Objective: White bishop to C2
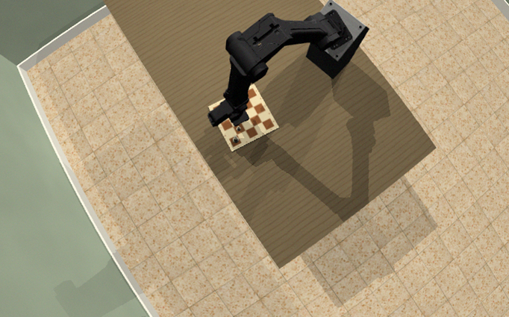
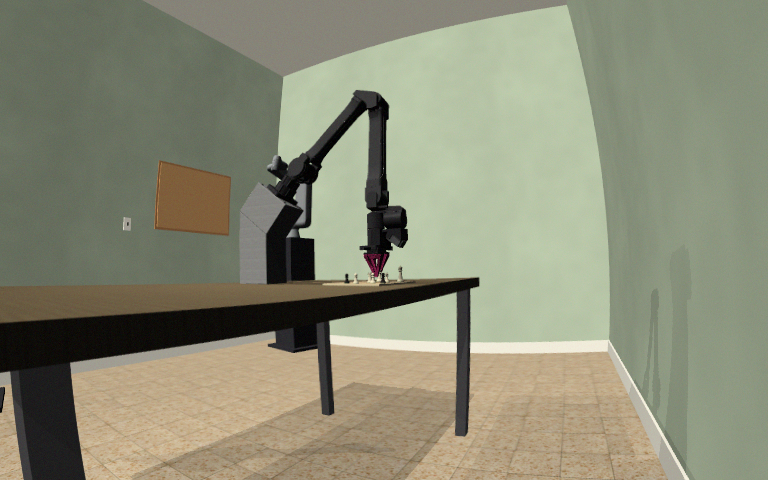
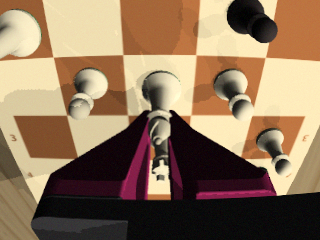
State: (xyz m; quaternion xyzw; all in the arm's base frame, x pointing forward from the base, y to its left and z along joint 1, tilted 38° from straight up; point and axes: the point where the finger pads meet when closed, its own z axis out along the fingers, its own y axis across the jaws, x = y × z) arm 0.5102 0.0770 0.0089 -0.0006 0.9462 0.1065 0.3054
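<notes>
Overhead, arm (image 2: 376, 164) vertical, jaws clamping white bishop (image 3: 160, 96).

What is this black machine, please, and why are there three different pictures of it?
It is a robot arm with a hand that has two dark red fingers. It is bolted to a grey pedestal on a wooden table.

One picture looks straight down from the ceiling, one looks from the side of the room, and one comes from a camera on the wrist, looking down past the fingers.

On the table lies a small chessboard with lettered edges. Several white pieces and two black pieces stand on it.

The hand is closed on a white piece, probably the bishop; its base looks close to the board, though I cannot tell whether it touches.
</notes>
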